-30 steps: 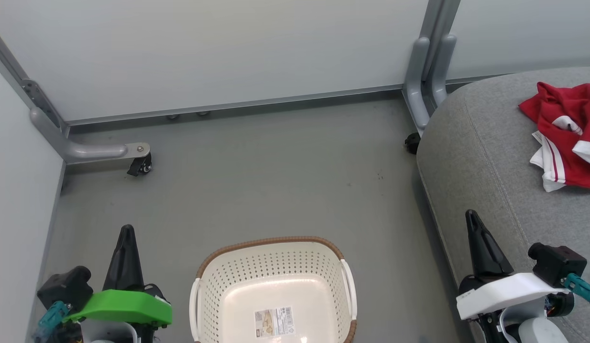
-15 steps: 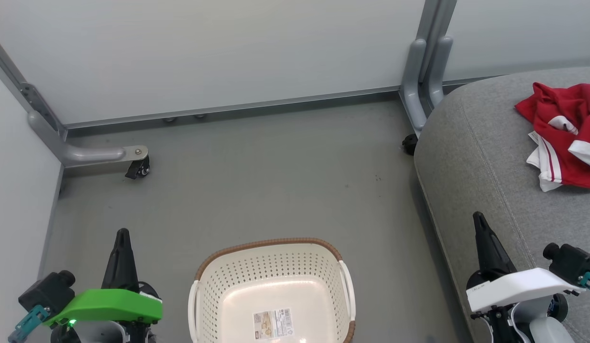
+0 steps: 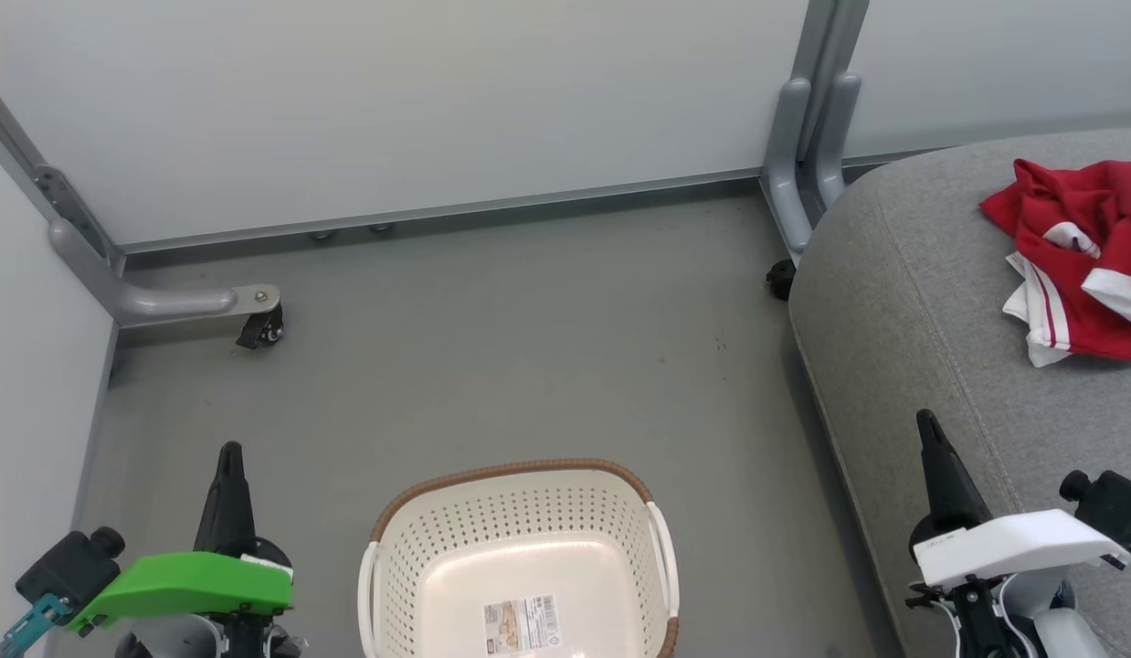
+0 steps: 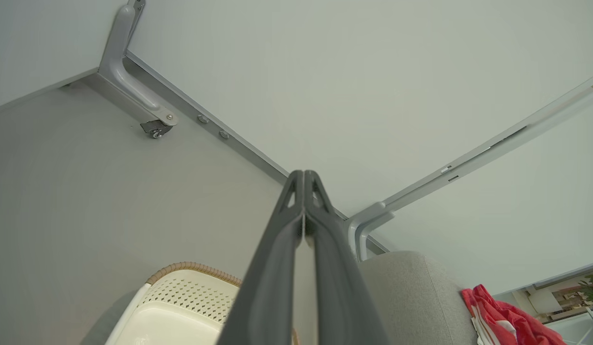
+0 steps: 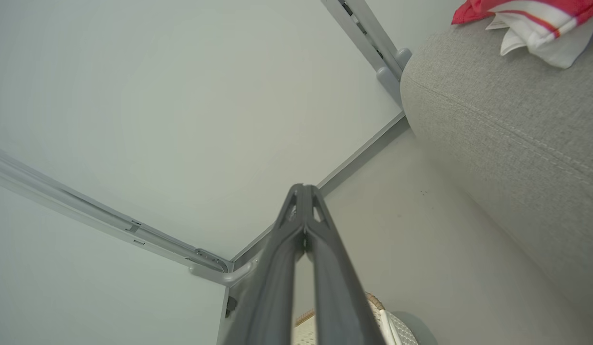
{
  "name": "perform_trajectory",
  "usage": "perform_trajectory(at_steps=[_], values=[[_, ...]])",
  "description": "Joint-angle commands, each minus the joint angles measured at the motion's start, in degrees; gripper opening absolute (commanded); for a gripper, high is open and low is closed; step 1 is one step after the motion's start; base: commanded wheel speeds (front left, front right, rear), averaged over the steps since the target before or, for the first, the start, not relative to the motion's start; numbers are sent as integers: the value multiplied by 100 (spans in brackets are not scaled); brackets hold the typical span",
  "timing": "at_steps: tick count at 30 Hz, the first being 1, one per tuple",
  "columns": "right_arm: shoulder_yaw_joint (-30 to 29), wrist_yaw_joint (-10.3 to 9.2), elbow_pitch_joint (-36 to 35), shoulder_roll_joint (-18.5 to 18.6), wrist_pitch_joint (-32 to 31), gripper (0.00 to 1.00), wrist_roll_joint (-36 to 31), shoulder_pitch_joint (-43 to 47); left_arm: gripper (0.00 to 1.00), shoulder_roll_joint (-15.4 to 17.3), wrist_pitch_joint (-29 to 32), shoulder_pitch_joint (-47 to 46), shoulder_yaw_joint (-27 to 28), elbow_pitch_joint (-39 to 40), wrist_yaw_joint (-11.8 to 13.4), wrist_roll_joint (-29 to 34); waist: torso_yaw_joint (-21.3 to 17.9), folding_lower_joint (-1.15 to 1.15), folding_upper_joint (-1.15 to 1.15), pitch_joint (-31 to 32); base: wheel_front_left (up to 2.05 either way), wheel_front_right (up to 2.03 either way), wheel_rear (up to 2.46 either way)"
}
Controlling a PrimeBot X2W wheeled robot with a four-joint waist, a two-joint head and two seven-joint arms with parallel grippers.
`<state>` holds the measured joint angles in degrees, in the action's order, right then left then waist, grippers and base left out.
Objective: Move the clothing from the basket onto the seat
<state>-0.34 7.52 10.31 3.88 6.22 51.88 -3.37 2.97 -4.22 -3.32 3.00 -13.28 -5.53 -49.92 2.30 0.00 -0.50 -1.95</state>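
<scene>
One basket (image 3: 511, 469) is standing on the floor (image 3: 529, 320), and one paper label (image 3: 520, 623) is lying flat on its bottom. One seat (image 3: 913, 302) is standing to the right of the basket, apart from it. One heap of clothing (image 3: 1077, 265) is lying on the seat, well to the right of the basket and beyond it; the number of garments in the heap cannot be told. Two grippers are showing. The left gripper (image 3: 228, 457) is hanging to the left of the basket, apart from its left handle, with its jaws pressed fully together; it is holding nothing and touching nothing. The right gripper (image 3: 927, 425) is hanging to the right of the basket, over the near edge of the seat, with its jaws likewise pressed together; it is gripping nothing. Two dark casters are standing on the floor beyond the basket, one (image 3: 259, 327) to its left and one (image 3: 778, 279) to its right.
</scene>
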Motion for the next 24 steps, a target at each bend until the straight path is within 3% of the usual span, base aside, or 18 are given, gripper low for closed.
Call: perform_trajectory(at_steps=[1,24], values=[[-31,-1,-32,45,-44,0,193,-135,0,11,37,-175,34,53,-38,-181,-4,0,18,3,0,0,0],[-160,-3,108,62,-425,0,1659,-195,0,4,420,-239,158,5,-104,-1652,-69,0,27,53,0,0,0]])
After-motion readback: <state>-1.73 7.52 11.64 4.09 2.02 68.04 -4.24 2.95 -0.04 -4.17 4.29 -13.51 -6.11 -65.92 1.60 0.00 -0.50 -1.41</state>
